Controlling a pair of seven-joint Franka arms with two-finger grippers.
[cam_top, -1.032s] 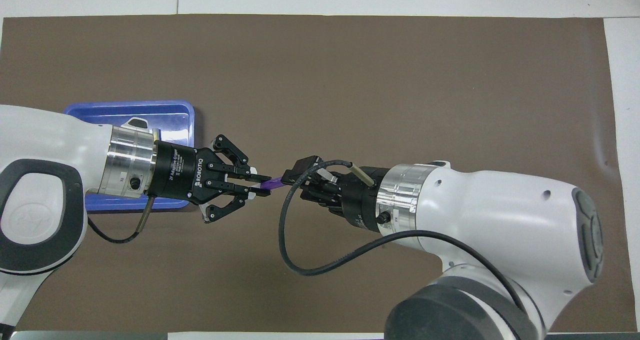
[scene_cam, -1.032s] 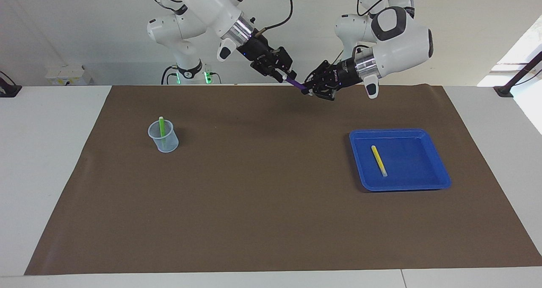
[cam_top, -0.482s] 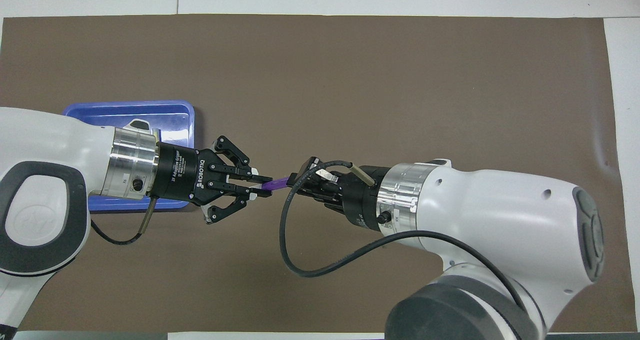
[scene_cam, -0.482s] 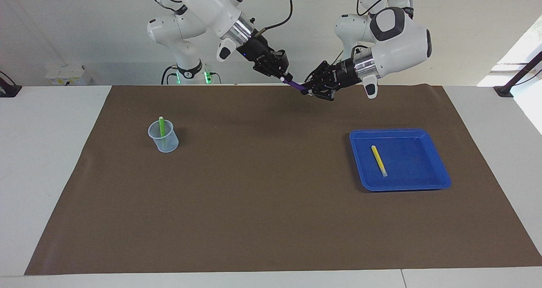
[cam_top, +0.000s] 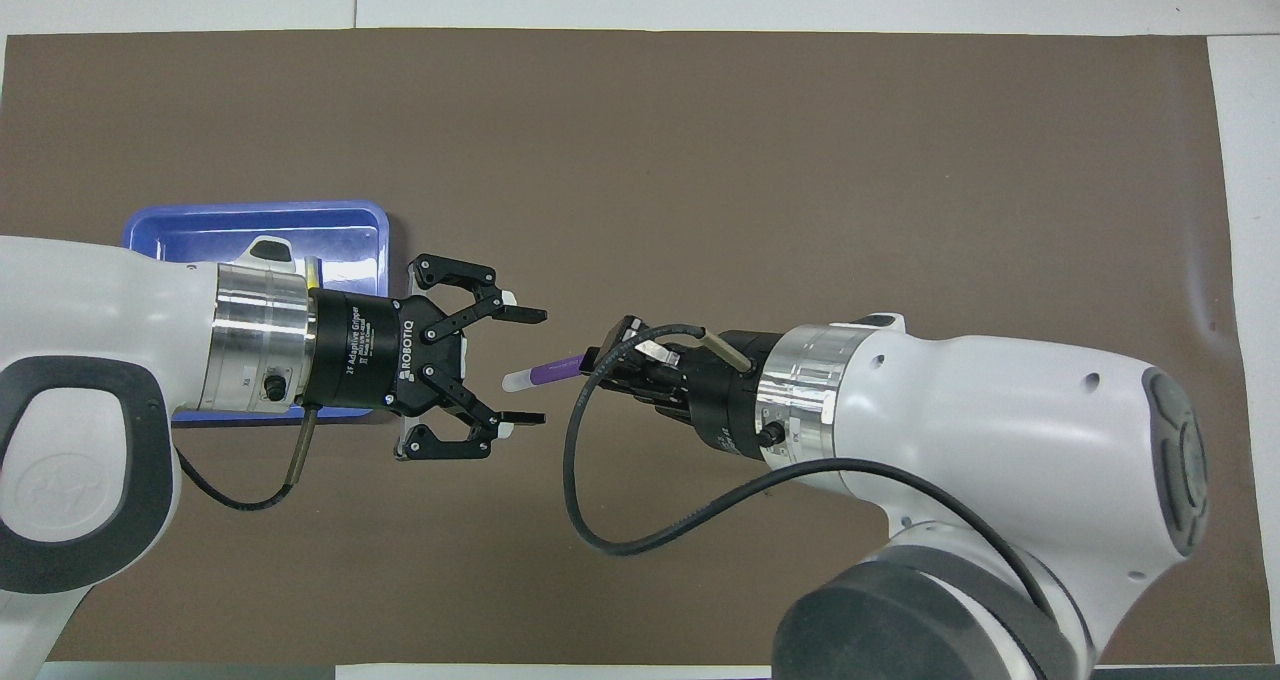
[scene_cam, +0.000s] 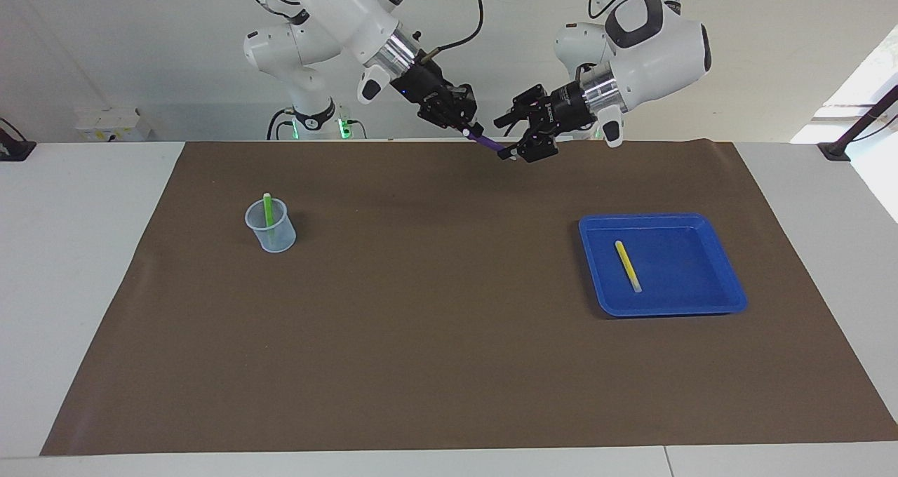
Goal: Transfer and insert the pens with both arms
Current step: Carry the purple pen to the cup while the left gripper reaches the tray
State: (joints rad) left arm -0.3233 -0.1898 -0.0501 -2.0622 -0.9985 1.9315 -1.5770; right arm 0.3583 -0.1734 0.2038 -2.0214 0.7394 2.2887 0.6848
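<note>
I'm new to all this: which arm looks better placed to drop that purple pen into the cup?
The right arm, probably. Its right gripper is shut on the purple pen, while the left gripper stands open around the pen's pale end. The cup, already holding the green pen, stands toward the right arm's end.

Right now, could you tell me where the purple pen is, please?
The purple pen is up in the air over the brown mat, gripped by the right hand, its pale end between the left hand's open fingers.
</note>
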